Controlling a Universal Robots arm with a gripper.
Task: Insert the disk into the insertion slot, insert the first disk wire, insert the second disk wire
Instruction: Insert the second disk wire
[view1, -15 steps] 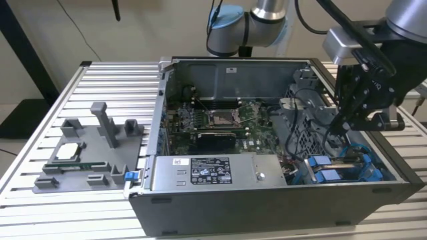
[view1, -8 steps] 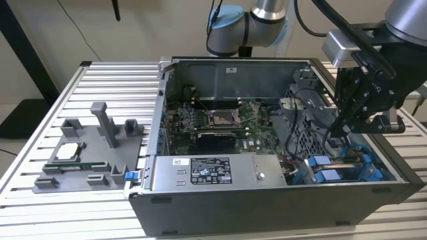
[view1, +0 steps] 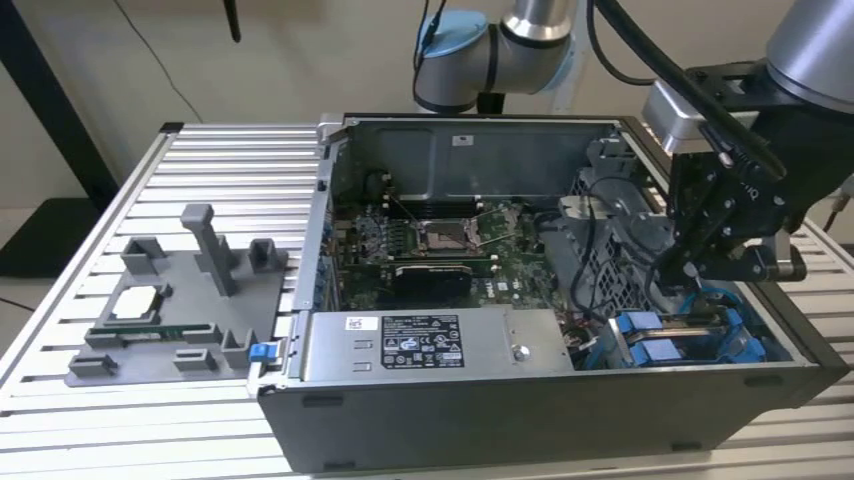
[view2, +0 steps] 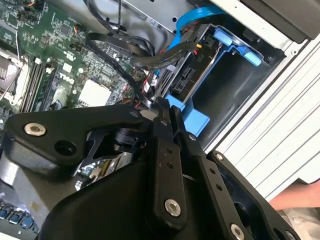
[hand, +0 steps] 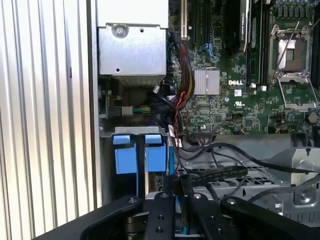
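A: Checking edges first: the gripper (view1: 678, 268) hangs inside the open computer case (view1: 534, 410), at the case's 4 o'clock corner in the exterior view. It sits close to the case's outer wall, so room is tight.

B: Claw state?

A: Closed. Black wires (view2: 125, 47) crowd the tip (view2: 162, 106).

B: The disk?

A: The disk (view2: 186, 79) sits in its blue carrier (view2: 240, 47) inside the insertion slot (view2: 235, 87), just beside the gripper. Whether any wire is plugged in, I cannot tell.

B: Surface, room?

A: A slatted metal table (view1: 200, 150) with a plain wall behind it. There is open table at 9 o'clock of the case.

B: Counts?

A: Two blue carrier tabs (hand: 125, 159) side by side in the first wrist view. One labelled power-supply box (view1: 414, 345) at the case's 6 o'clock, one motherboard (view1: 427, 235) at centre, one blue cable (view2: 200, 15), and one grey fixture (view1: 174, 310) out at 9 o'clock, well apart from the gripper.
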